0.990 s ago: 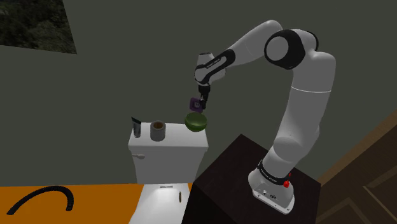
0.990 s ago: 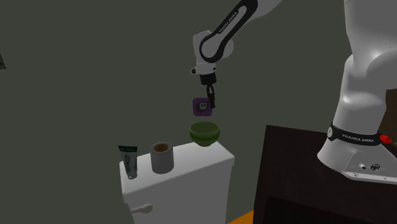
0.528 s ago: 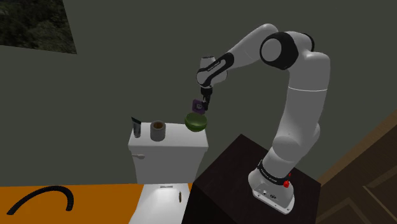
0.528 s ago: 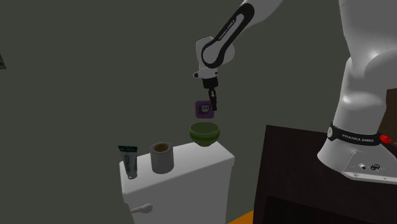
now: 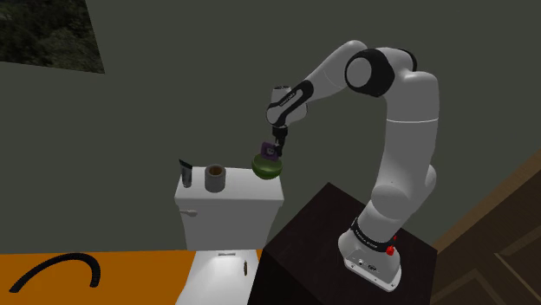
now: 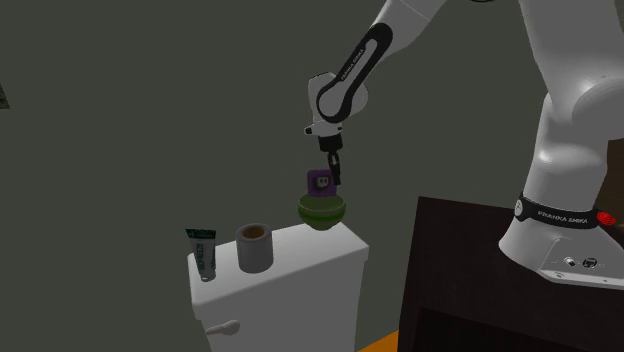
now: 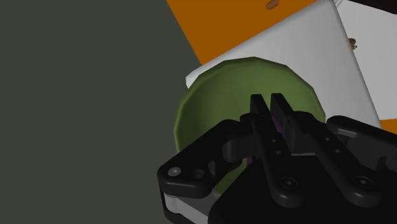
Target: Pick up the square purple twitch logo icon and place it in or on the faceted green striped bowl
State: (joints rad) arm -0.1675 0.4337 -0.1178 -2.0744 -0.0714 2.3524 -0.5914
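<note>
One gripper (image 6: 337, 179) clasps the purple icon (image 6: 319, 184); wrist view reveals green bowl (image 7: 210, 102) interior beneath.

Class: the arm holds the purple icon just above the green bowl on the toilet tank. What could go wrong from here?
1. The hand grips the purple icon by one side, upright at the green bowl's rim; let go, it might tip out.
2. The bowl stands near the end of the toilet tank; a push downward could slide it off.
</note>
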